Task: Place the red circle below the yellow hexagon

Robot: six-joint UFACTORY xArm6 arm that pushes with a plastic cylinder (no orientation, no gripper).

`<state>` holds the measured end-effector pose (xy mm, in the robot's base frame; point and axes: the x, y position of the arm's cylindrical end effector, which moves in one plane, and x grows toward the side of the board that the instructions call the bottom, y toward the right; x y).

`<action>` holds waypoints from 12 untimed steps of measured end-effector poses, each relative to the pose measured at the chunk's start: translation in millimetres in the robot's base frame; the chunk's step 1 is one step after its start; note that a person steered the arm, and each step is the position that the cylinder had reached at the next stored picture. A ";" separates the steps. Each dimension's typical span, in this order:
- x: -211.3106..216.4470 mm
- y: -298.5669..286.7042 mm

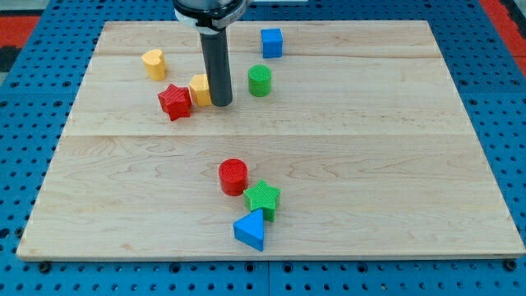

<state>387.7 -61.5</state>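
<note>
The red circle (233,177) lies on the wooden board a little below the middle, touching the green star (262,199) at its lower right. The yellow hexagon (200,90) sits in the upper left part, next to the red star (174,101) on its left. My tip (221,104) stands right against the yellow hexagon's right side, well above the red circle.
A yellow heart (154,62) lies at the upper left. A blue cube (271,42) is near the top edge and a green cylinder (260,80) lies right of my tip. A blue triangle (251,230) lies below the green star. The board (411,164) rests on a blue pegboard.
</note>
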 end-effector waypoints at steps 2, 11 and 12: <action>119.8 63.8; 217.3 -0.2; 182.4 6.4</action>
<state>570.1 -55.1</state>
